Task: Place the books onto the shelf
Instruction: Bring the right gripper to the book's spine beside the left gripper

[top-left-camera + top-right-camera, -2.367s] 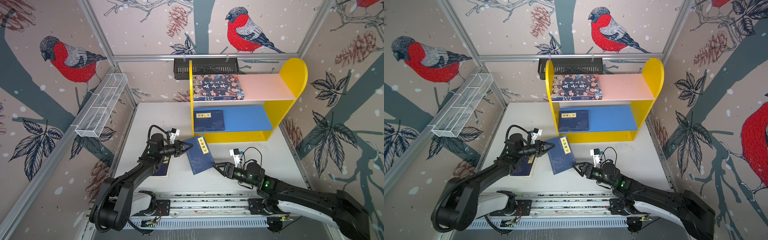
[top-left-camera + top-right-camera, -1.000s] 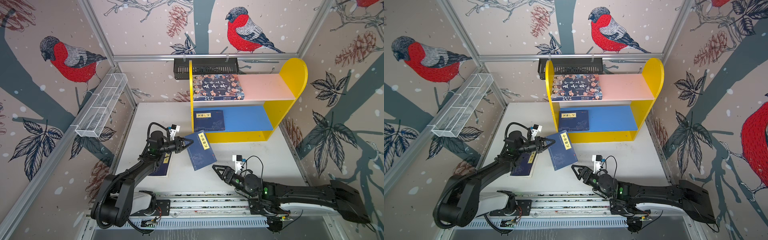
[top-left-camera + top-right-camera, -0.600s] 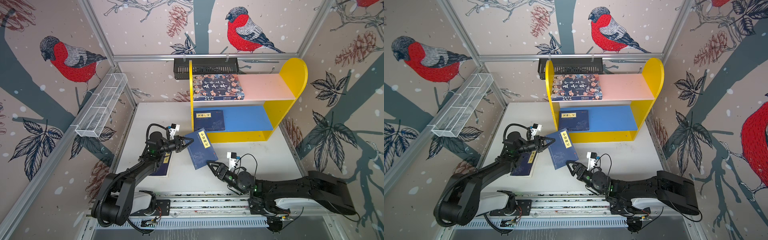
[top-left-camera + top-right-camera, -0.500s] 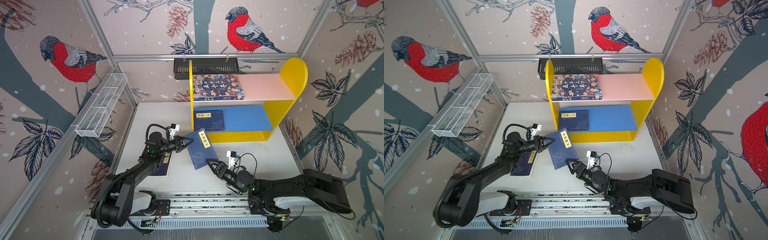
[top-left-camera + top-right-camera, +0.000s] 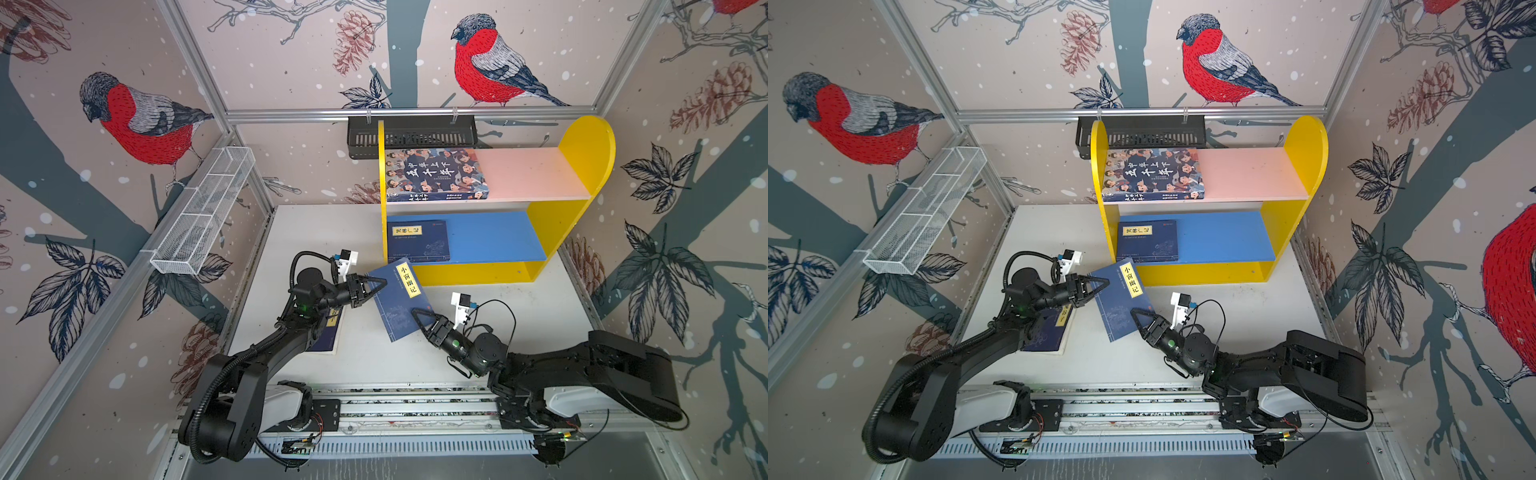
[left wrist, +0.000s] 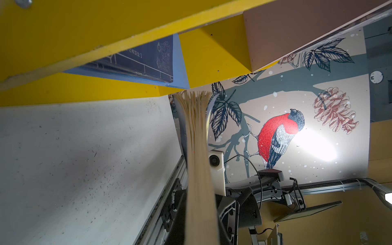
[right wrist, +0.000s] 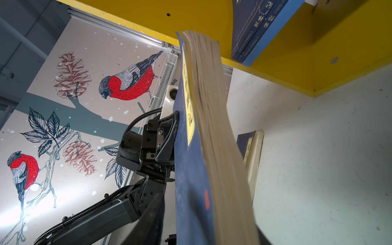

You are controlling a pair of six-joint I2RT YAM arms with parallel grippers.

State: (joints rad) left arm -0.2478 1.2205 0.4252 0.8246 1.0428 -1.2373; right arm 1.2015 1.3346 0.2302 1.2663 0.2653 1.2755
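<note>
One navy book (image 5: 397, 303) hung before the shelf (image 5: 586, 141), long axis front-to-back, label end shelfward | left hand (image 5: 380, 284) clamped its far corner | right hand (image 5: 415, 316) straddled the near corner, grip unclear | shelf held big book (image 5: 436, 172) above, second navy book (image 5: 419, 241) below

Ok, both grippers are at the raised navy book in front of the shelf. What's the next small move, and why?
Probably close the right gripper firmly on the near edge of the raised book before the left gripper lets go. The left gripper pinches its far corner, the book hangs tilted above the table, and whether the right jaws already clamp it is unclear.
</note>
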